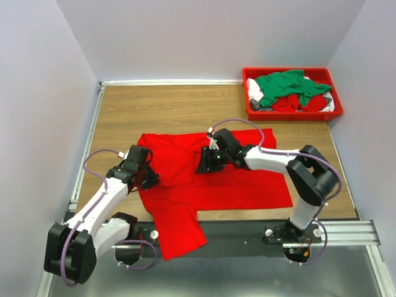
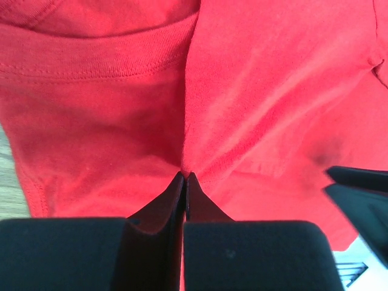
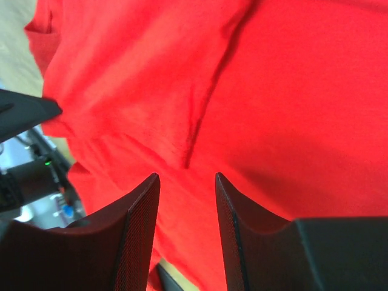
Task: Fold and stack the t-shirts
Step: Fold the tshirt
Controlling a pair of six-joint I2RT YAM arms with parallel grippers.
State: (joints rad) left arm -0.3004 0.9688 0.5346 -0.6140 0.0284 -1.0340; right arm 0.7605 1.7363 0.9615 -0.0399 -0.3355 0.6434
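Note:
A bright red t-shirt lies spread on the wooden table, with one part hanging over the front edge. My left gripper is at its left edge. In the left wrist view the gripper is shut on a pinched ridge of the red cloth near the ribbed collar. My right gripper is over the shirt's upper middle. In the right wrist view it is open, with wrinkled red cloth between and beyond its jaws. More t-shirts, a green one on red and white ones, are piled in the bin.
A red plastic bin stands at the back right corner of the table. Grey walls close in the back and both sides. A metal rail runs along the front edge by the arm bases.

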